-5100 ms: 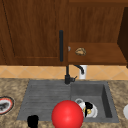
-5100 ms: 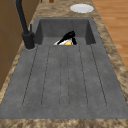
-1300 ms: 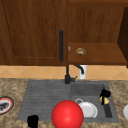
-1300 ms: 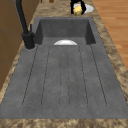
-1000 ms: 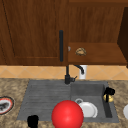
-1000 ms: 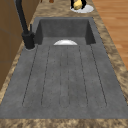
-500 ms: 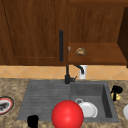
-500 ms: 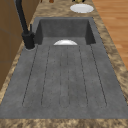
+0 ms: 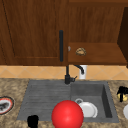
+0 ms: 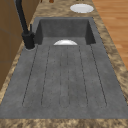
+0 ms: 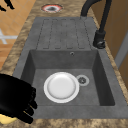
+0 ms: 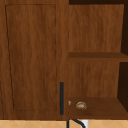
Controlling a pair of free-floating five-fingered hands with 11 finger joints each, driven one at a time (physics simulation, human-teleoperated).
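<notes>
The right robot hand (image 9: 122, 93) hangs over the worktop (image 9: 117, 86) just right of the sink (image 9: 106, 100), fingers curled down around a small yellow object (image 11: 5, 119), seemingly a fruit, so it stays gripped, while the left robot hand (image 9: 32, 121) idles near the sink's front edge.

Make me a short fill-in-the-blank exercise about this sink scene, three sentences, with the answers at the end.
1. The white plate lies inside the ____ basin.
2. The right hand holds a small ____ object, over the counter right of the sink.
3. The big ball at the sink's front edge is ____; the left hand is beside it.

Answers: sink; yellow; red
</notes>
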